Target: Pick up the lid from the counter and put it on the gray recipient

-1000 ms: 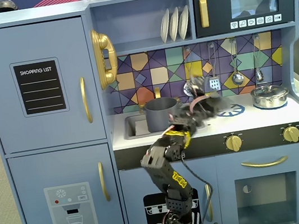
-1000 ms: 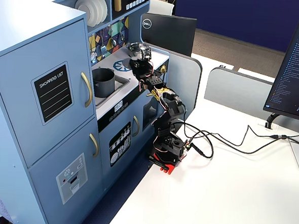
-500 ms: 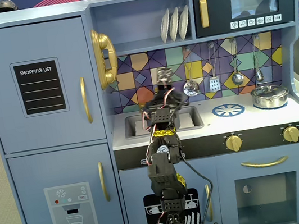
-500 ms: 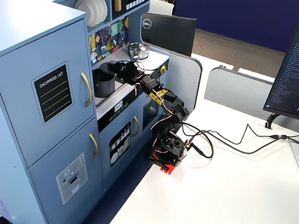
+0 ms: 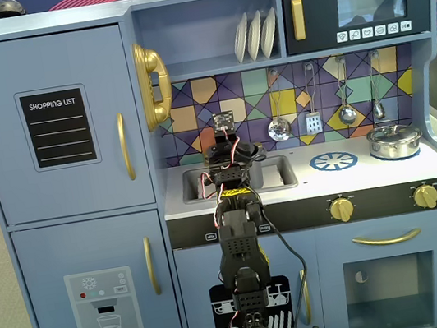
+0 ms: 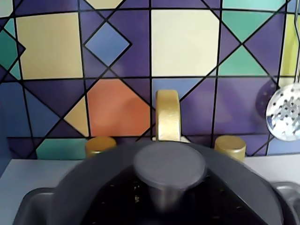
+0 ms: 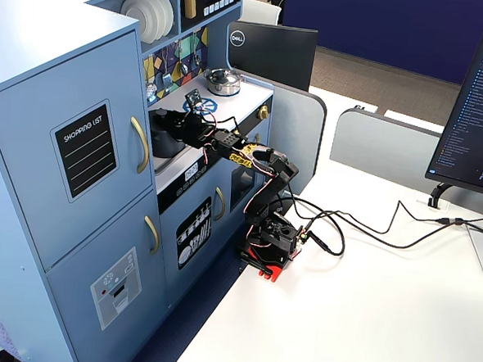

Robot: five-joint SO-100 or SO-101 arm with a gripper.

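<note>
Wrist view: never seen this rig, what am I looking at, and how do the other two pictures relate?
A small black robot arm stands on a white desk and reaches into a blue toy kitchen. One fixed view faces the kitchen head-on; the other sees it from the side. The wrist camera rides on the arm, so it looks across the dark gray lid with its round knob, over the sink, toward the gold faucet. The gripper's state is hidden. A shiny silver pot sits on the right of the counter.
</note>
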